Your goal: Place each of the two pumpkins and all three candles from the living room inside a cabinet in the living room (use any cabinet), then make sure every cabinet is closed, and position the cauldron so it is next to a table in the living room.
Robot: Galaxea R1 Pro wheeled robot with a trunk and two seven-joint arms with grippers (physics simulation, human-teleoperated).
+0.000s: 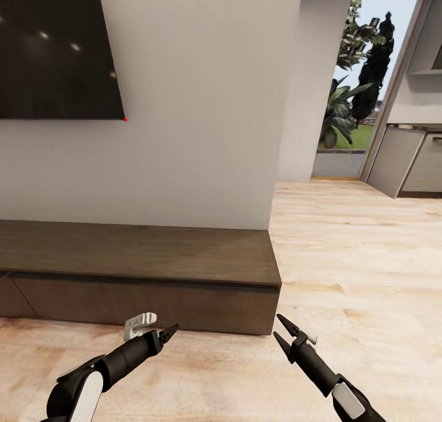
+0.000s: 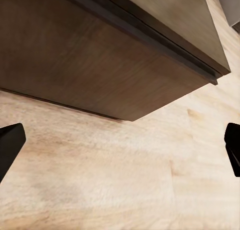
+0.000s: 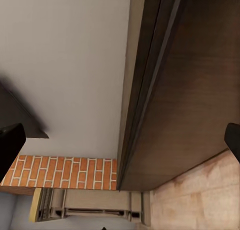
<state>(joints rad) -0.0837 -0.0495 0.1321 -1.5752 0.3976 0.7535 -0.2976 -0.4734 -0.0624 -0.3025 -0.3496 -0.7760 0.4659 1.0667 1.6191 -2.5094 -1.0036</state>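
Cabinet [image 1: 138,268] front and centre: the long dark-brown unit sits low against the white wall [image 1: 196,103], directly beneath the black TV [image 1: 55,48], its drawer fronts flush and shut. Hovering over the light wood floor [image 1: 356,256] just in front of the cabinet's right end, the left gripper [image 1: 167,335] and the right gripper [image 1: 283,332] both have their fingers spread with nothing between them. Well beyond the cabinet's right end, a doorway [image 1: 359,91] shows green plants outside.
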